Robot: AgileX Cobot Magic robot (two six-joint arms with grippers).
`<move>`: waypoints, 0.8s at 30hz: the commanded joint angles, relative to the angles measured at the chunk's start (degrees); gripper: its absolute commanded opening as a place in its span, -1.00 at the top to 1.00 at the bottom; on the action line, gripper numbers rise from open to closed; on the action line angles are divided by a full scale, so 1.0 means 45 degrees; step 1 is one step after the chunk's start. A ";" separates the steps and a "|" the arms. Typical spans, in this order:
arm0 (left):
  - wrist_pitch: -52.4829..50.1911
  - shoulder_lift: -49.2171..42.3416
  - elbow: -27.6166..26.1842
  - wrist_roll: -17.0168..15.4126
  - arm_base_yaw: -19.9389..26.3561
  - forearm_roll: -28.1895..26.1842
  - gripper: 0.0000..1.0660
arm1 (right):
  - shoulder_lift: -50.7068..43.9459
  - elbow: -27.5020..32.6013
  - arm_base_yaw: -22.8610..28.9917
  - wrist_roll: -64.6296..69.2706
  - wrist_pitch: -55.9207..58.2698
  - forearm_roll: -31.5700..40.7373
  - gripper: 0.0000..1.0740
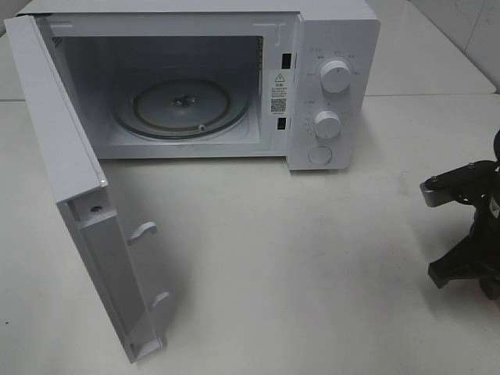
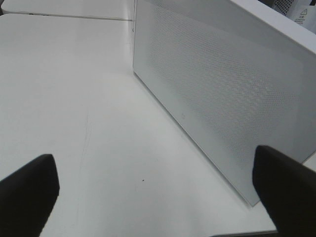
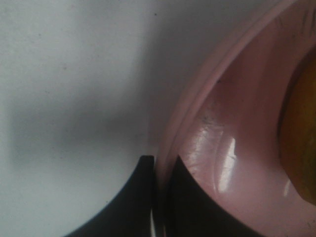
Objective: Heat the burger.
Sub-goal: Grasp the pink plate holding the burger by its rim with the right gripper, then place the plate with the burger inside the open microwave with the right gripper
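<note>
Pink glossy round plate (image 3: 232,98) is sitting on the white worktop (image 3: 64,74), & the right pincer (image 3: 157,160) is clamping its raised rim. One black finger (image 3: 138,202) is pressing the outside of the rim & the other is lying over the inside, w/ just the rim btwn them. Tall burger w/ a glossy orange-brown bun (image 3: 302,128) is sitting on that plate, in from the gripped edge. Only a sliver of bun is showing in the right wrist view. Black right arm (image 1: 469,226) is reaching in at the right edge of the high view, well apart from the white box-shaped microwave (image 1: 336,39).

Microwave is standing at the back of the worktop w/ its white door (image 1: 70,180) hanging wide open to the left. Clear glass turntable (image 1: 183,105) is lying inside the cavity. Two white round knobs (image 1: 336,76) & a round button (image 1: 320,155) are sitting on the front panel at right.

Left pincer (image 2: 154,168) is hovering low over the worktop, black fingers spread wide apart & holding nothing, facing the perforated outer face of the door.
</note>
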 commanded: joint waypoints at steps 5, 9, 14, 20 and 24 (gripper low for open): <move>-0.0115 -0.0318 0.0025 0.0051 -0.0064 -0.0051 -0.87 | -0.0166 0.0064 0.1057 0.1630 0.1171 -0.1668 1.00; -0.0115 -0.0318 0.0025 0.0051 -0.0064 -0.0051 -0.87 | -0.0382 0.0064 0.1426 0.1961 0.1541 -0.2050 1.00; -0.0115 -0.0318 0.0025 0.0051 -0.0064 -0.0051 -0.87 | -0.1146 0.0076 0.1974 0.2139 0.2152 -0.2483 1.00; -0.0115 -0.0318 0.0025 0.0051 -0.0064 -0.0051 -0.87 | -0.1884 0.0191 0.2572 0.2317 0.2878 -0.2712 1.00; -0.0115 -0.0318 0.0025 0.0051 -0.0064 -0.0051 -0.87 | -0.2508 0.0624 0.3018 0.2496 0.3145 -0.2661 1.00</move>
